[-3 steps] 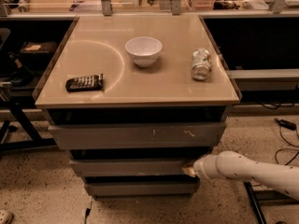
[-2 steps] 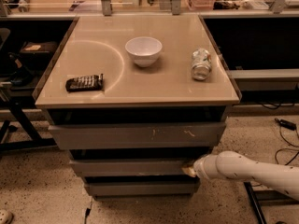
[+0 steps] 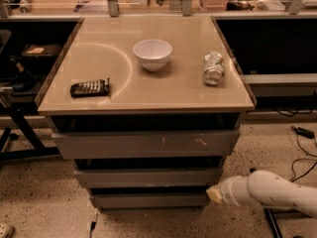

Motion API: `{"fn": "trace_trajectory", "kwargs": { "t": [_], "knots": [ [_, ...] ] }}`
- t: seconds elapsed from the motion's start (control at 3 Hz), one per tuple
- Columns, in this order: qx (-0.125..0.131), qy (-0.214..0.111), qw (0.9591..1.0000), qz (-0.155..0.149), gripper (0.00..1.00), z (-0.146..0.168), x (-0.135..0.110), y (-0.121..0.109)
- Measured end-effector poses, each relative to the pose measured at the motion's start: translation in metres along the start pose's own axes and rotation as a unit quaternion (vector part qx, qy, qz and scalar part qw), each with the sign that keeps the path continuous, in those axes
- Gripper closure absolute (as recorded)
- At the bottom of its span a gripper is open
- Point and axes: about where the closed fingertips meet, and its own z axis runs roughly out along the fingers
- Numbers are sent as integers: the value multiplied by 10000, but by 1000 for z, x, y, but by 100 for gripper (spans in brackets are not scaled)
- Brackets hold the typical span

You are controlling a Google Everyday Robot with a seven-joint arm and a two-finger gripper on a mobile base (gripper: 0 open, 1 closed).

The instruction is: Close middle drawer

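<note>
Shows the gripper (image 3: 212,194) dropped from the right end of the middle drawer (image 3: 148,177) to just beside the bottom front (image 3: 148,200), grip state impossible to tell, with that drawer unmoved beneath the top front (image 3: 148,144), probably shut or nearly so.

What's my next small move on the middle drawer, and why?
Probably lift the claw slightly up and left onto the middle drawer front. It sits low at that front's right end, level with the bottom drawer, so pushing here may miss.
</note>
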Motion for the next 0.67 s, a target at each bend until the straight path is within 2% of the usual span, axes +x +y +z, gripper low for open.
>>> {"fn": "trace_trajectory", "kwargs": {
  "t": [0.33,0.67],
  "knots": [
    [174,388,9962,756,100,-63,45,29],
    [280,557,9949,795,82,-87,60,47]
  ]
}}
